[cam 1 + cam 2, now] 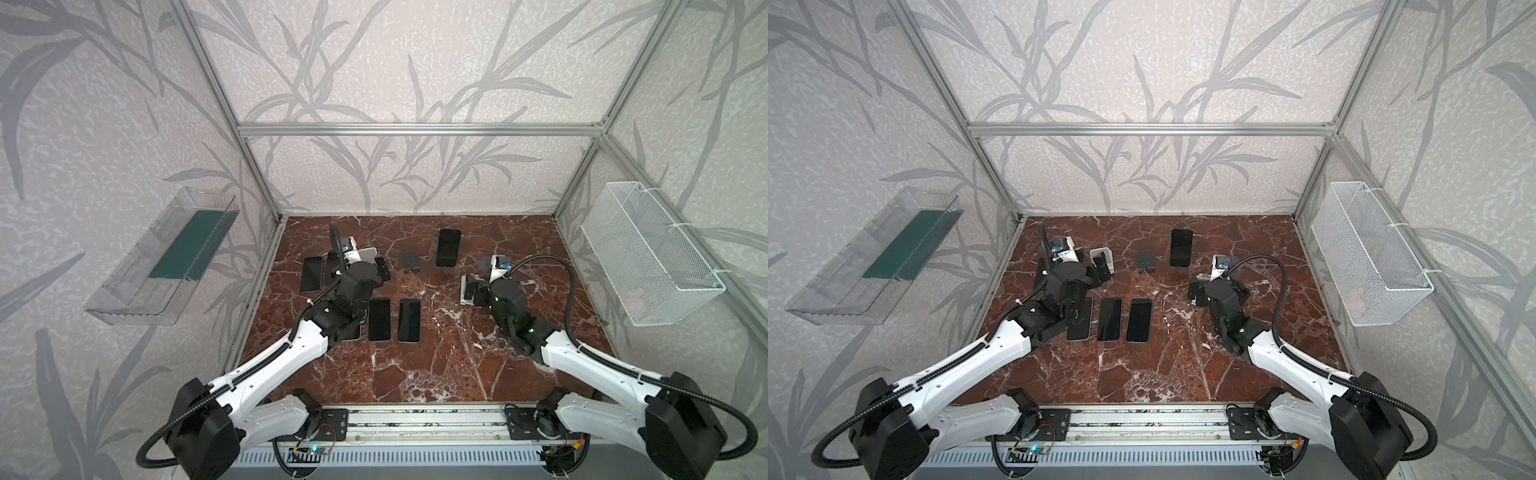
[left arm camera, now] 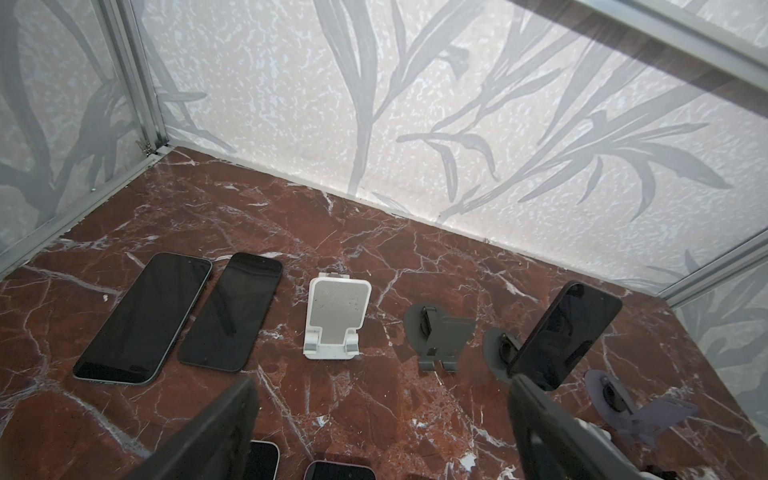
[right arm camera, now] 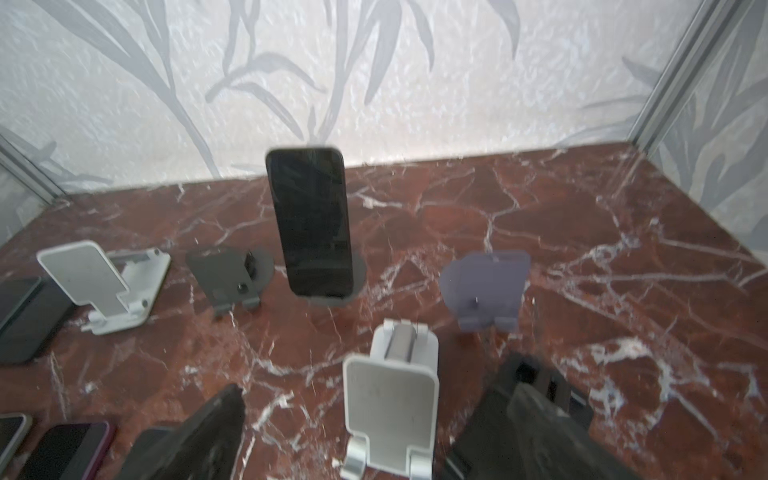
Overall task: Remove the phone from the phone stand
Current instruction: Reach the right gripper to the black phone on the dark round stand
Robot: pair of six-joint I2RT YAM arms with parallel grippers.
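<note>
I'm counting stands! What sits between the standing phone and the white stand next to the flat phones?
One empty grey stand sits between the phone and that white stand. The left wrist view shows it best.

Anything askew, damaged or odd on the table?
A black stand lies folded down and askew beside the front white stand. One phone leans on its dark stand; the other phones lie flat in neat rows, and the other stands are upright and empty.
</note>
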